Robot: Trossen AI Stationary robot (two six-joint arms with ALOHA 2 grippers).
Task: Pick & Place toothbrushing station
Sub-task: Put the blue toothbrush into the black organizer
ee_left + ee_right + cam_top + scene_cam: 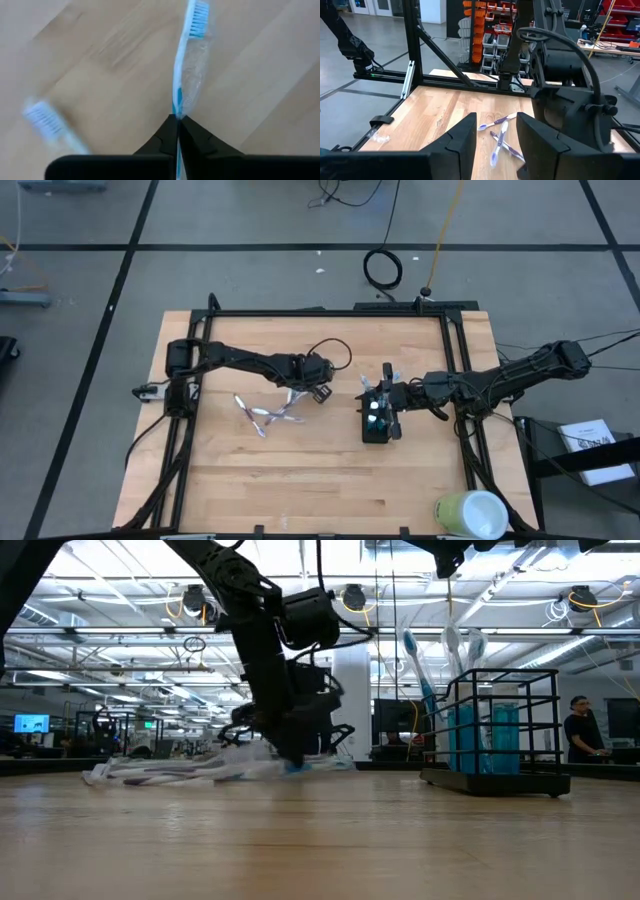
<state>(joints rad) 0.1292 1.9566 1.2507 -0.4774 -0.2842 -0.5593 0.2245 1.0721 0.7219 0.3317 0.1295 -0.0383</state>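
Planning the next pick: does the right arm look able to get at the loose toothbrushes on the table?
Probably not easily: the left claw, shut on a toothbrush, sits over that pile, and the right claw hovers open by the holder.

The desk [330, 480] is pale wood with a smooth, matt grain. On it, the holder [500, 730] is thin black wire. The toothbrush [187, 65] looks like glossy blue-and-white plastic in a clear wrapper, pinched by the matt black left end effector [177, 131].
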